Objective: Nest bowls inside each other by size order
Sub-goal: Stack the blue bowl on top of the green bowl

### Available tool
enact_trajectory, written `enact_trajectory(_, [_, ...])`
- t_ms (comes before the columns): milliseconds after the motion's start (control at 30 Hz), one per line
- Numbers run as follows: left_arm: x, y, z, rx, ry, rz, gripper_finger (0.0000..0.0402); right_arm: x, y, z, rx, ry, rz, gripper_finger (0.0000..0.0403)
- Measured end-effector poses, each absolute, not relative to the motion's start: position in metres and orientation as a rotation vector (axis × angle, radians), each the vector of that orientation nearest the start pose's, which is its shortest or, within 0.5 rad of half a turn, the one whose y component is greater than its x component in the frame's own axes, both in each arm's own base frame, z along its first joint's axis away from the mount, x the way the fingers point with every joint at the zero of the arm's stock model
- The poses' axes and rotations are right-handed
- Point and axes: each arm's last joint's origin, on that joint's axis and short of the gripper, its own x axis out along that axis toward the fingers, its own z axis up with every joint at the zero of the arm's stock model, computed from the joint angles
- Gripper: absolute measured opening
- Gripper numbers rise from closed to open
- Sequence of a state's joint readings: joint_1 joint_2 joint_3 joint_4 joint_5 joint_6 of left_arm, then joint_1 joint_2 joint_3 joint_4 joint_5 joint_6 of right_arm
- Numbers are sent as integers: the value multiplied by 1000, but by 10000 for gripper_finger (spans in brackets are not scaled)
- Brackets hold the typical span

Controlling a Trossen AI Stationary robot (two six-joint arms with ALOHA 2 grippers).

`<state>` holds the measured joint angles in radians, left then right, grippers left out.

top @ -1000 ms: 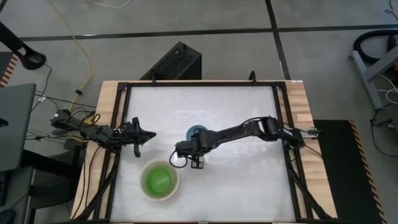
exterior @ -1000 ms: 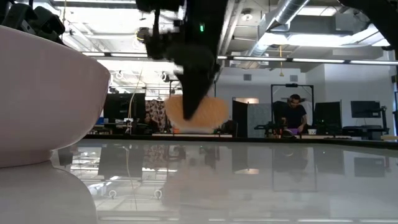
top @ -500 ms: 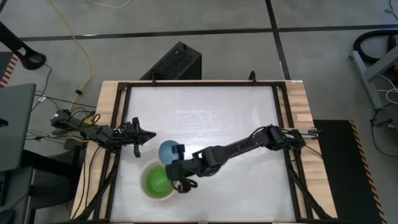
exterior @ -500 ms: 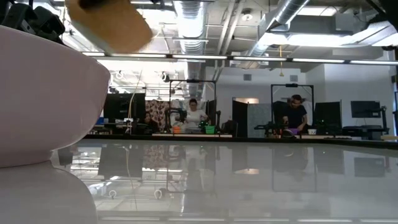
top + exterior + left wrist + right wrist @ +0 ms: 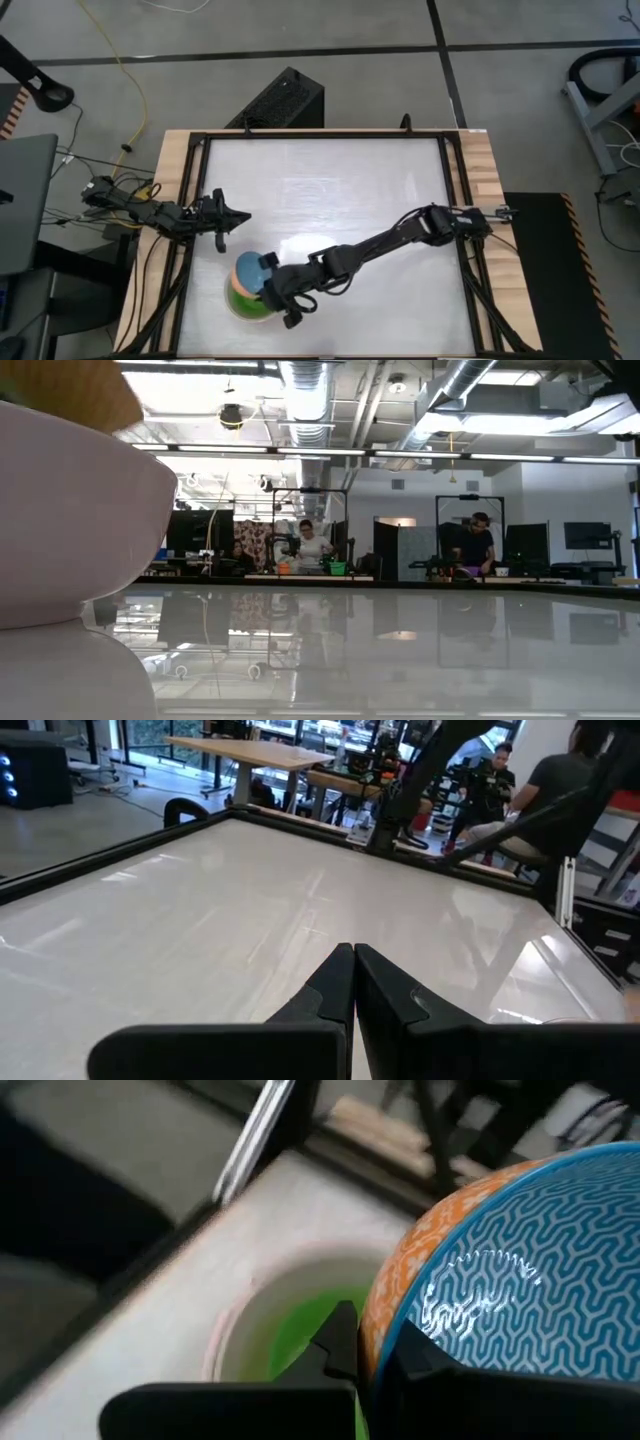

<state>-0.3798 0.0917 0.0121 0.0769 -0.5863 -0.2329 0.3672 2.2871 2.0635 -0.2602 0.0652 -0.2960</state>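
Over the white table (image 5: 340,180), the right tool (image 5: 272,290) pinches the blue-and-orange bowl's (image 5: 500,1290) rim above the green-lined bowl (image 5: 290,1335).

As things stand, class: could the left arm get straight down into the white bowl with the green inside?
Probably not. The right tool holds the blue-lined bowl right above the white bowl, covering its opening. The left tool, shut, waits just beside it.

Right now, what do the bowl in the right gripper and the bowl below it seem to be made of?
Held bowl: probably glossy plastic or melamine; highlights on its blue patterned inside, orange outside. Lower bowl: smooth, likely plastic; pale rim, green inside. The right gripper pinches the held bowl's rim.
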Motion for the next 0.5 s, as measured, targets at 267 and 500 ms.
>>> enact_trajectory(267, [97, -21, 168, -232, -23, 213, 0, 504, 200, 220, -639, 443, 520, 18])
enact_trajectory(500, [97, -21, 167, -239, -18, 222, 0, 504, 189, 223, -590, 491, 509, 18])
